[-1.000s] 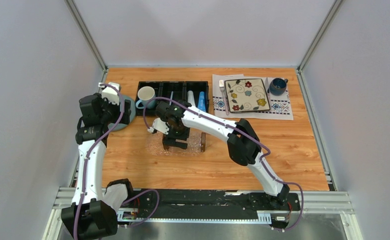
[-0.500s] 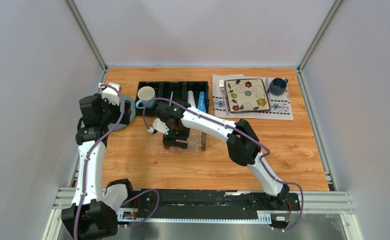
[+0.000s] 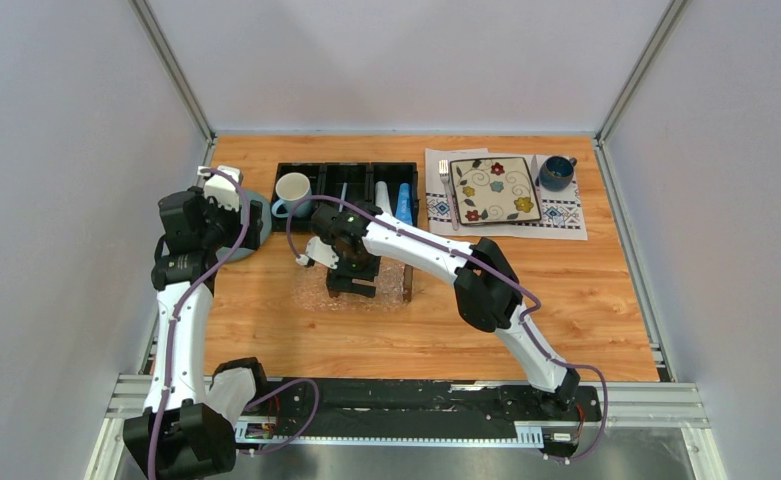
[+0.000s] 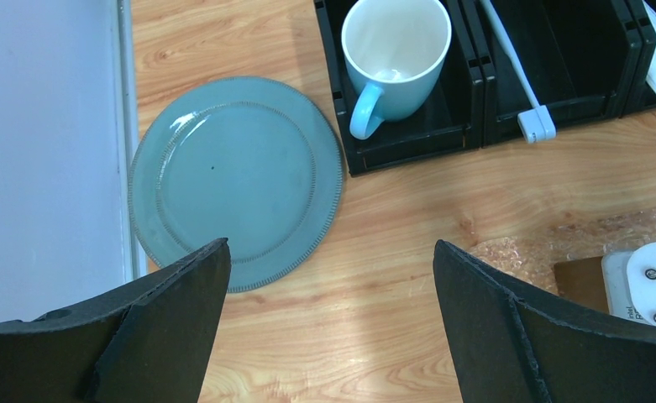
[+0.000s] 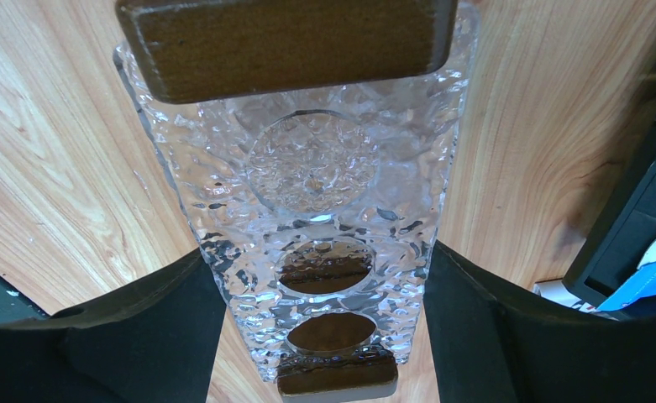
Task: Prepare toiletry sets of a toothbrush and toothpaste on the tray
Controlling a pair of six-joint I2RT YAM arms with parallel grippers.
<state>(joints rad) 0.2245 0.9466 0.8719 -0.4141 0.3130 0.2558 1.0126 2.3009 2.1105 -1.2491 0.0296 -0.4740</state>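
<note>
The left gripper (image 4: 330, 252) hovers above the blue-grey plate (image 4: 232, 180), jaws spread wide and holding nothing. The toothbrush (image 4: 509, 59) lies in the black organizer's (image 4: 467, 71) middle compartment. The right gripper (image 5: 324, 256) appears to clasp the tray (image 5: 312, 168) by its long sides on the table. Tray positioning seems in hand; next, a low, narrow pick of the toothbrush.

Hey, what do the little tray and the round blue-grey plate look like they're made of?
The tray: clear glass or acrylic, pebbled and glossy, the tabletop shows through; end bars dark stained wood, grain visible. The plate: likely glazed ceramic, satin sheen, beaded rim.
</note>
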